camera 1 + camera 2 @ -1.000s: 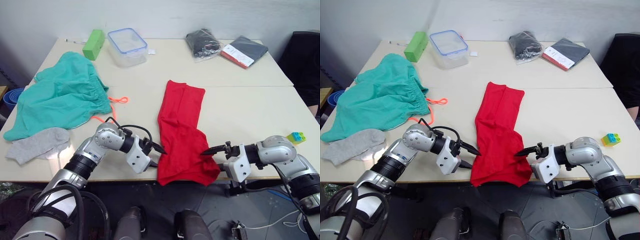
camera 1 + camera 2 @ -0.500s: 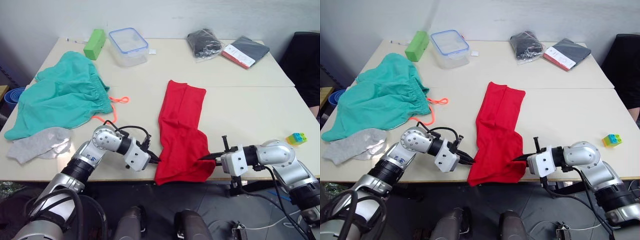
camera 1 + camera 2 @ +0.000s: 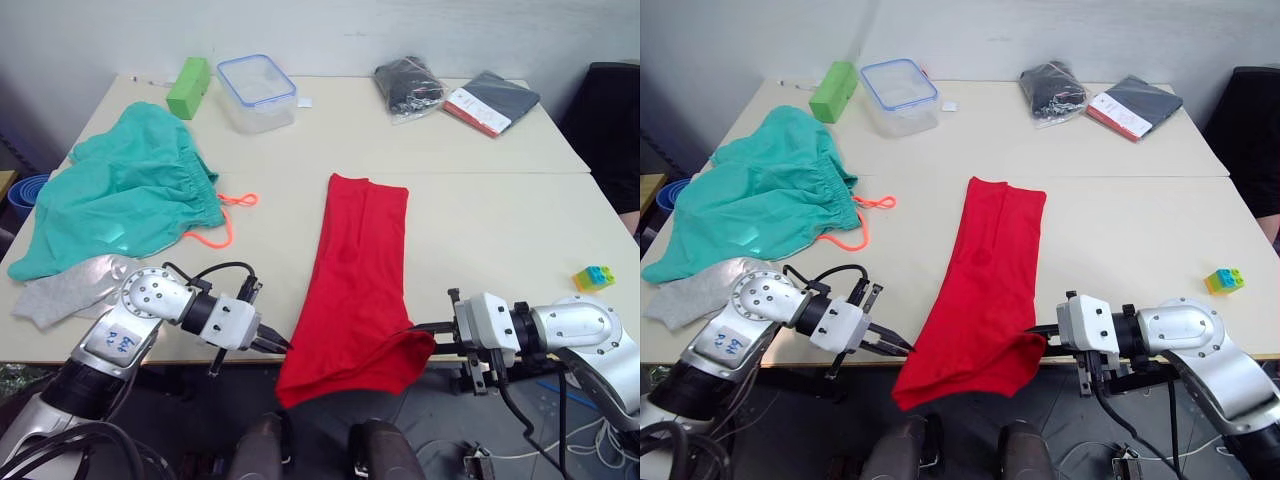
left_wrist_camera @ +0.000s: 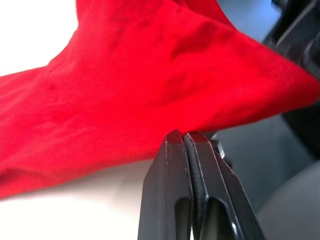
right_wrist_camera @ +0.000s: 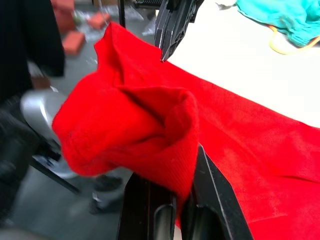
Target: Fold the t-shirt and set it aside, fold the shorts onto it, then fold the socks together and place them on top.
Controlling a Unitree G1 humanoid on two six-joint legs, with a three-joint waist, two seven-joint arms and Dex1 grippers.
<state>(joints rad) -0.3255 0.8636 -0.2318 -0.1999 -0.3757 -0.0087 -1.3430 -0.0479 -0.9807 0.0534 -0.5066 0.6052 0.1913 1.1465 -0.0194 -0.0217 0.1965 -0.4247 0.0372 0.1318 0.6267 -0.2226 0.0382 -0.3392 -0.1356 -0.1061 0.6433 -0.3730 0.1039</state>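
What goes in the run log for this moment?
step: folding t-shirt | left claw: shut on hem | right claw: shut on hem | shorts: untouched

The left gripper's [image 4: 186,137] two black fingers press together, pinching the edge of the bright red cloth t-shirt [image 4: 135,85]. The shirt lies in a long, narrow strip over the pale table top [image 4: 75,200], its near end seemingly hanging past the table's edge.

Both tools, left [image 3: 283,345] and right [image 3: 422,326], reach inward, fingers pinched closed (the right seemingly so).
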